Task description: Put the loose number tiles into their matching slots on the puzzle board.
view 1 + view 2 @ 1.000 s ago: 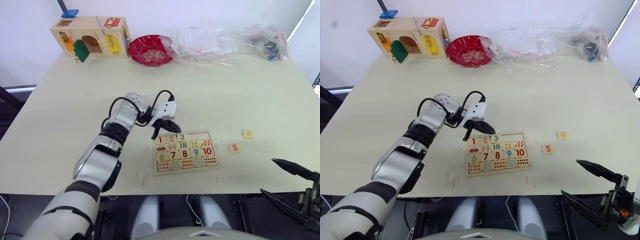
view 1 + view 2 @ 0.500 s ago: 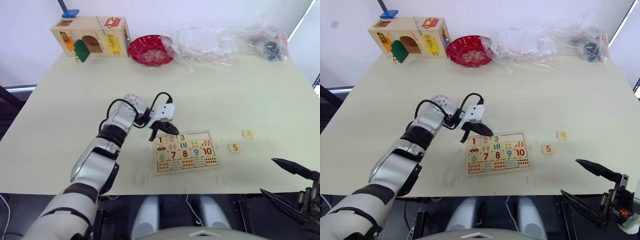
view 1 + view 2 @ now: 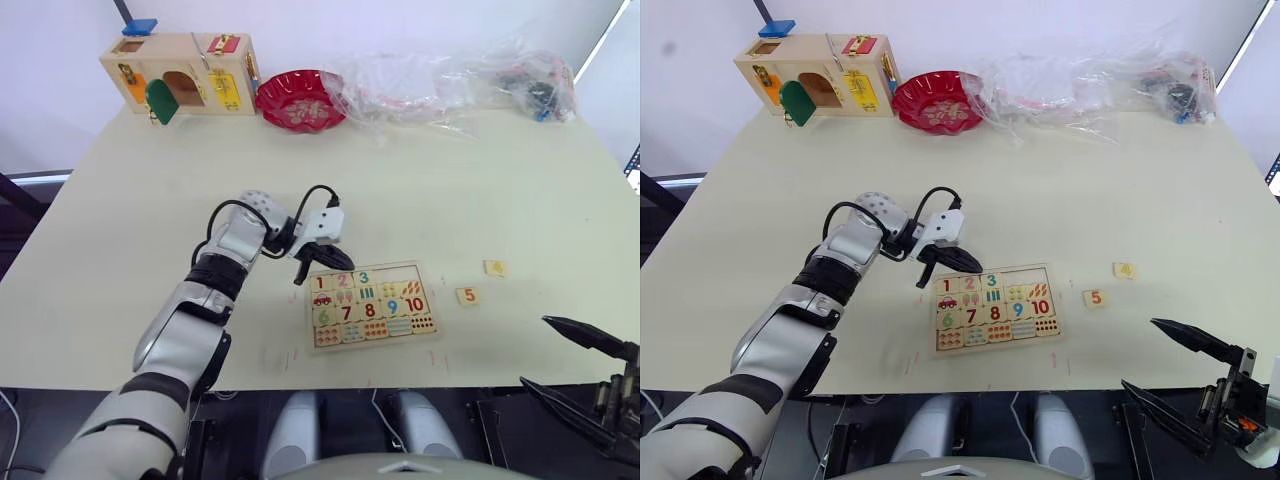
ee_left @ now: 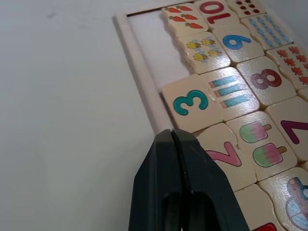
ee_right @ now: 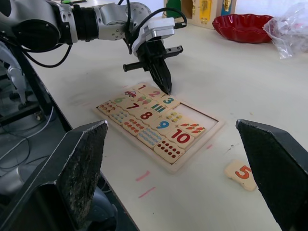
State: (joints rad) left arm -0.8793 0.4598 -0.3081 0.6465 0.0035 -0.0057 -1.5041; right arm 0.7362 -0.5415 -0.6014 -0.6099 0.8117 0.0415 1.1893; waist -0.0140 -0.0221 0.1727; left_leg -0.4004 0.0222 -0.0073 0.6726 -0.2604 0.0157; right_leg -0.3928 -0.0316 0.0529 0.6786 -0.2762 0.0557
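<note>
Pale cream tabletop (image 3: 450, 190) spreads under both arms, with a white wall behind it. Near the front middle lies the puzzle board (image 3: 370, 303), a flat pale-wood tray with a raised rim. Its top row holds tiles 1, 2 and 3 (image 4: 190, 102) side by side, and the two matching slots (image 4: 149, 48) past the 3 stand bare, showing the tray's white floor. Below them sit picture tiles and the numbers 6 to 10, packed edge to edge.

Two loose tiles lie on the table to the board's right, apart from it: the 5 tile (image 3: 467, 296) nearer the board and the 4 tile (image 3: 495, 268) just beyond it.

Along the far edge stand a wooden latch box (image 3: 180, 72) with coloured doors, a red bowl (image 3: 300, 100) just beside it, whose contents cannot be made out, and a crumpled clear plastic bag (image 3: 450, 85) with dark items inside at its right end.

The left gripper (image 4: 172, 137) has its two black fingers pressed together, empty, with the tips over the board's rim just beside the 3 and 2 tiles. The right gripper (image 3: 1175, 365) hangs off the table's near edge, well apart from the board, its fingers spread wide and grasping nothing.
</note>
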